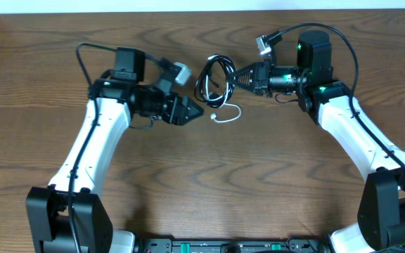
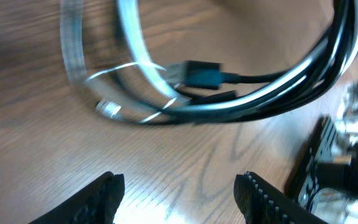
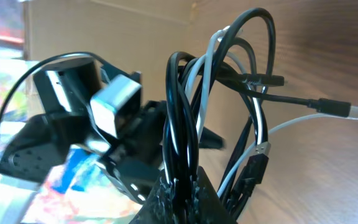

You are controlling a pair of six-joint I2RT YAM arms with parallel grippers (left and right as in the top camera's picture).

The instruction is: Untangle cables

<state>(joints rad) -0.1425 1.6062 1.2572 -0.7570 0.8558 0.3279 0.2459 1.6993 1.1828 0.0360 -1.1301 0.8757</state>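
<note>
**Overhead.**
- We list the cables point(image 1: 214, 79): a small black-and-white coil held up above the table point(image 1: 209, 183), toward 12 o'clock of the table's centre.
- A white cord point(image 1: 226, 116) trails out of the coil toward 5 o'clock and hangs above the wood.
- The right tool point(image 1: 235, 76) sits at 3 o'clock of the coil, pinched onto its strands.
- The left tool point(image 1: 193, 111) sits at 8 o'clock of the coil, just beside it and apart from it.

**Left wrist.**
- The left tool point(image 2: 179, 182) has its two fingers point(image 2: 104, 196) spread wide, with only bare table between them.
- The cables point(image 2: 272, 102) arc across at 12 to 2 o'clock, blurred.
- A black plug point(image 2: 199, 74) points toward 9 o'clock.

**Right wrist.**
- The right tool point(image 3: 180, 190), at 6 o'clock, is closed tight on the cables point(image 3: 178, 118).
- The cables rise from the tool as upright loops, black strands together with a white one.
- Several plug ends point(image 3: 335, 107) stick out toward 3 o'clock.
- The left arm point(image 3: 73, 124) fills the 9 o'clock side behind the loops.
</note>
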